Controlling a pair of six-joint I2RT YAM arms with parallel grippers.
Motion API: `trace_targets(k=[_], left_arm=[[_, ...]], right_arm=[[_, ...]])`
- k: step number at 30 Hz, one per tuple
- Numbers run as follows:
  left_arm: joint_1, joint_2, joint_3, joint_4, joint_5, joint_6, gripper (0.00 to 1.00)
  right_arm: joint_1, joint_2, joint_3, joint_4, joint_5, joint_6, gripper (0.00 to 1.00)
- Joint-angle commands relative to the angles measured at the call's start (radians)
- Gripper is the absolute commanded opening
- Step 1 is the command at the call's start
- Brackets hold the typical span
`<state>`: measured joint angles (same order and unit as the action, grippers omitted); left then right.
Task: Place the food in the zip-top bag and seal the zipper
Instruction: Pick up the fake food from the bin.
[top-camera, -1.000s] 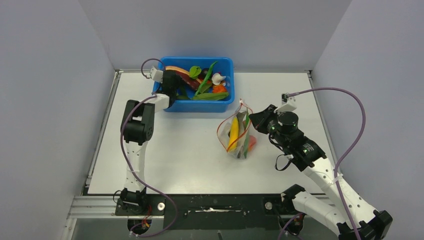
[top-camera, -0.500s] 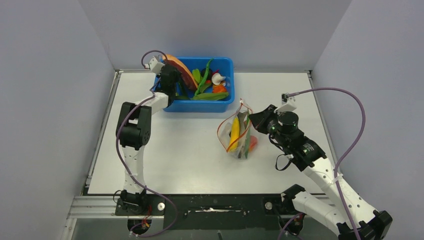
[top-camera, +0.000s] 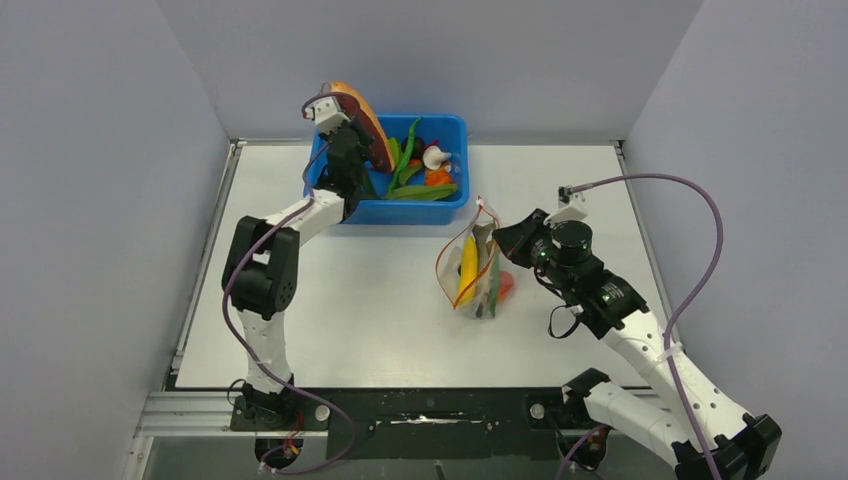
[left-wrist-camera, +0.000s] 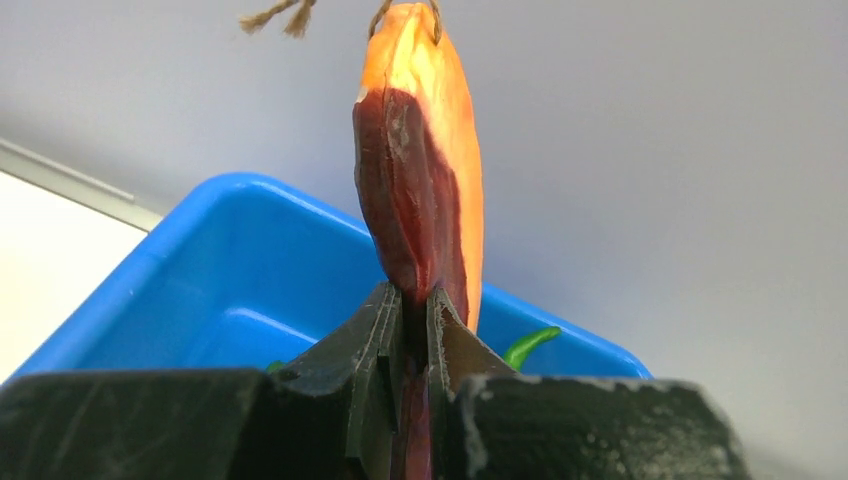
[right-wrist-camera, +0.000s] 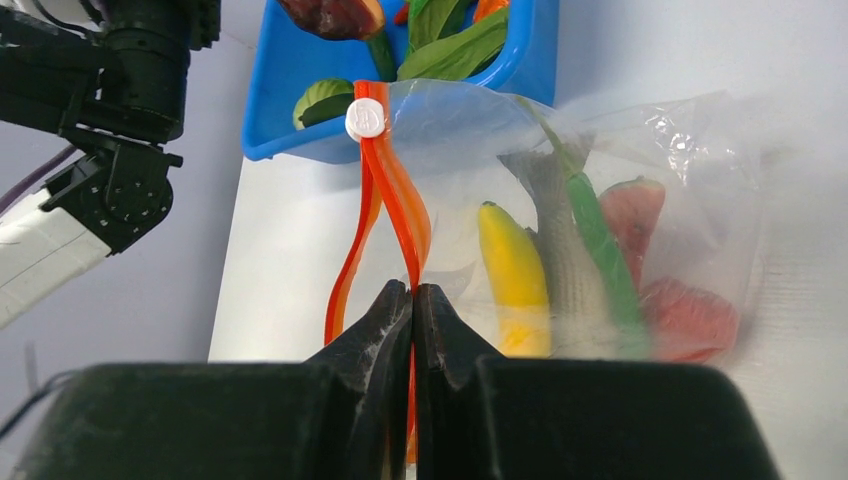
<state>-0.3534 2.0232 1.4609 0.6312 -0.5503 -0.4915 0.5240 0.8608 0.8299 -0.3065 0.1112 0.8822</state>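
Note:
My left gripper (top-camera: 352, 140) is shut on the orange and dark-red slice of cured meat, held upright above the left end of the blue tub (top-camera: 452, 203); the slice fills the left wrist view (left-wrist-camera: 425, 170) between the jaws (left-wrist-camera: 412, 300). My right gripper (top-camera: 507, 240) is shut on the red-orange zipper strip (right-wrist-camera: 405, 215) of the clear zip-top bag (top-camera: 475, 270), holding its mouth open. The white slider tab (right-wrist-camera: 366, 118) sits at the strip's far end. Inside the bag lie a yellow banana (right-wrist-camera: 515, 270), a grey fish (right-wrist-camera: 560, 230), a green pod (right-wrist-camera: 600, 250) and red fruit (right-wrist-camera: 690, 310).
The blue tub at the back still holds green pods (top-camera: 410, 155), leaves, a white mushroom (top-camera: 436, 156) and an orange piece (top-camera: 438, 177). Grey walls enclose the white table (top-camera: 350, 300) on three sides. The left arm's links stretch along the table's left side.
My left gripper has lifted the slice of cured meat up out of the tub, raising it above the rim. The right gripper and bag have stayed almost still.

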Motion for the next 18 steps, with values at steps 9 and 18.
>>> trace_targets(k=[9,18], left_arm=[[-0.016,-0.248,-0.108,0.171,0.055,0.199,0.0],[-0.018,-0.464,-0.236,0.046,0.24,0.113,0.0]], right_arm=[[-0.006,0.016,0.048,0.044,-0.014,0.011,0.0],[-0.008,0.037,0.069,0.063,-0.027,0.02,0.0]])
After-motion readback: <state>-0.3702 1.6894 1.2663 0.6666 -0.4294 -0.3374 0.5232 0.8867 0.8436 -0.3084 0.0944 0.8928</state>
